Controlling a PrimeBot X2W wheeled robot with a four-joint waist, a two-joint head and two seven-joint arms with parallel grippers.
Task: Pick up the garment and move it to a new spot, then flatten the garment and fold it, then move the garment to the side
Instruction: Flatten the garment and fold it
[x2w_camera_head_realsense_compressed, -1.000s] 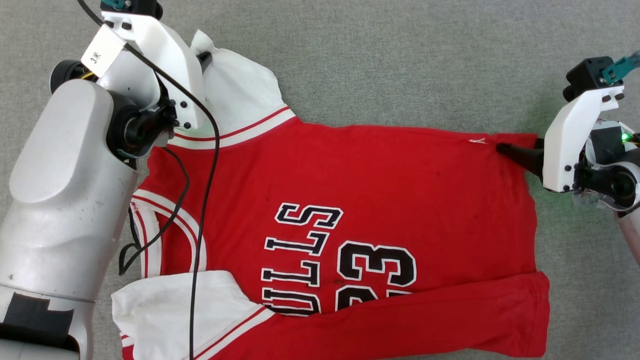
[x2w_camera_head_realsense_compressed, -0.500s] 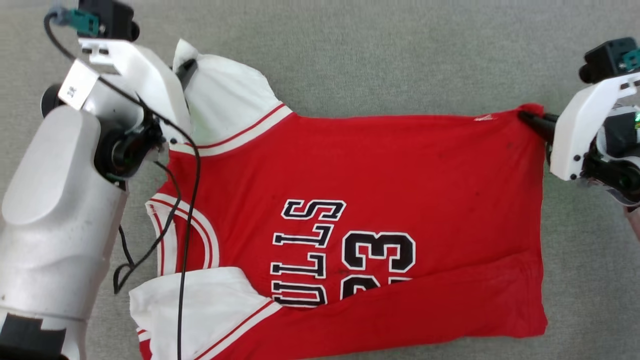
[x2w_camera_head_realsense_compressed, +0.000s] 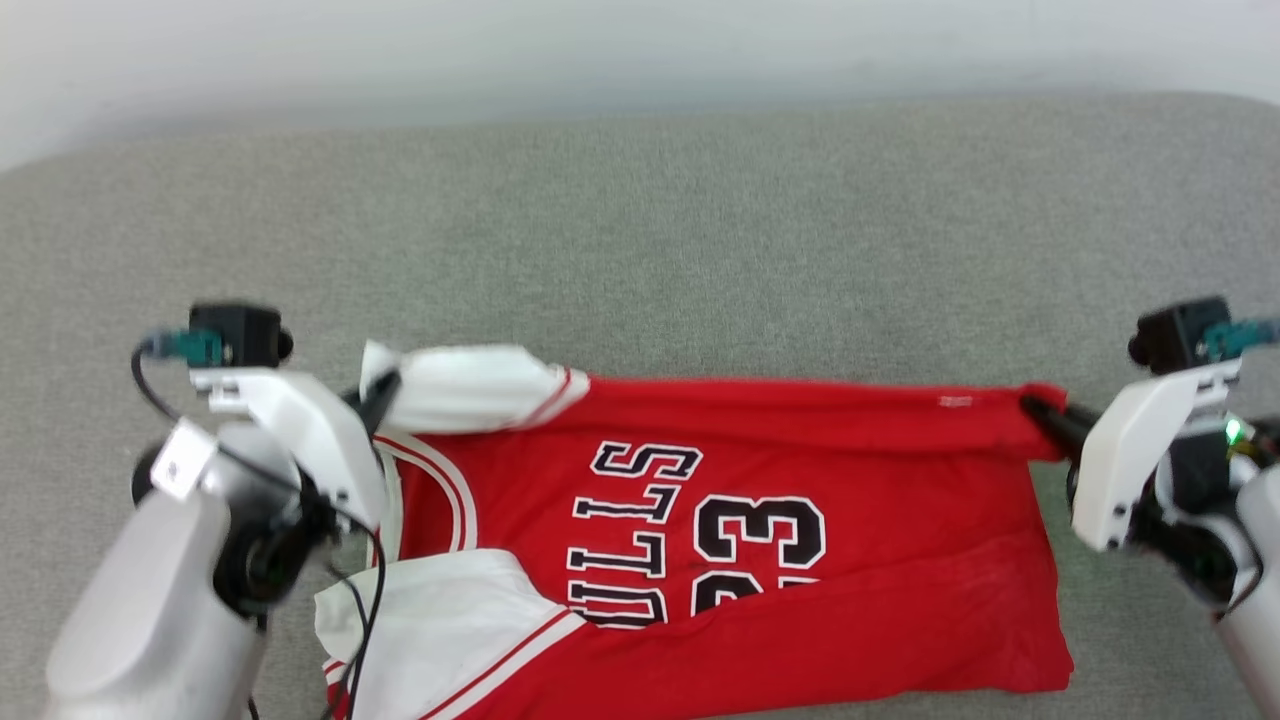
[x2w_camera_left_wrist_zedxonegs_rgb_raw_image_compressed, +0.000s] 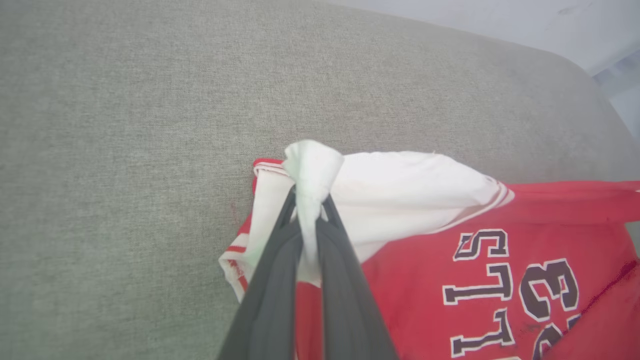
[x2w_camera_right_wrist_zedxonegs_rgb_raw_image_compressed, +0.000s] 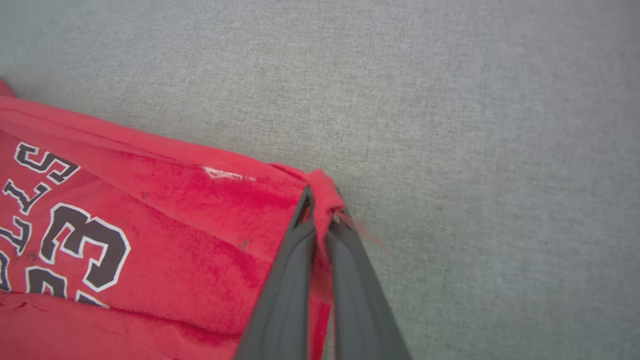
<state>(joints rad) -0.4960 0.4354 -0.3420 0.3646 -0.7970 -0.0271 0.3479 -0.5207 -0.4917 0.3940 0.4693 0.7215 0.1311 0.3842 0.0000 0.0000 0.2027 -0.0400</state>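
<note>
The jersey (x2w_camera_head_realsense_compressed: 800, 560) lies number-up on the grey tabletop (x2w_camera_head_realsense_compressed: 640, 230), its near edge folded over and its far edge stretched between the left claw (x2w_camera_head_realsense_compressed: 385, 385), clenched on a white sleeve (x2w_camera_head_realsense_compressed: 470, 390), and the right claw (x2w_camera_head_realsense_compressed: 1035, 410), clenched on the red hem corner, with bare tabletop beyond.

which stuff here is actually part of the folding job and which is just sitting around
Part of the job: the red garment, left end effector shut on its white sleeve, right end effector shut on a red corner.
Just there: grey padded surface under it, black cable on left arm.
</note>
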